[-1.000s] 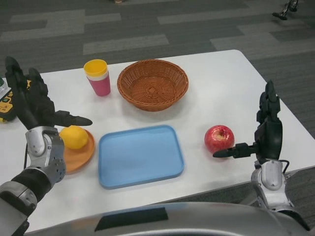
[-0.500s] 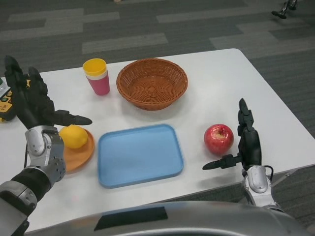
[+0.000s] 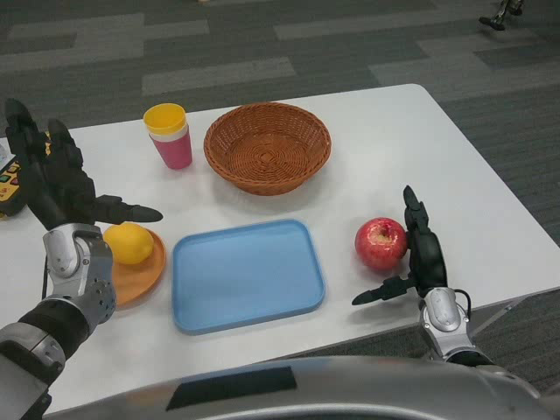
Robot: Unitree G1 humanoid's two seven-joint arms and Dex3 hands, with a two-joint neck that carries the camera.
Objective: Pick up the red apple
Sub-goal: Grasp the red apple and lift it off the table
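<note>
My right hand (image 3: 423,260) stands just right of the apple (image 3: 381,243) on the worktop (image 3: 411,157) — fingers (image 3: 411,214) close together, holding nothing — while my left hand (image 3: 54,179) hovers, splayed, above the lemon (image 3: 129,242).

Both forearms are silver metal, rounded and jointed at the wrist, and each ends in a black, many-fingered hand of segmented links. The left hand (image 3: 57,184) looks bulkier than the slimmer right hand (image 3: 418,258). A thin black cable runs beside each wrist.
</note>
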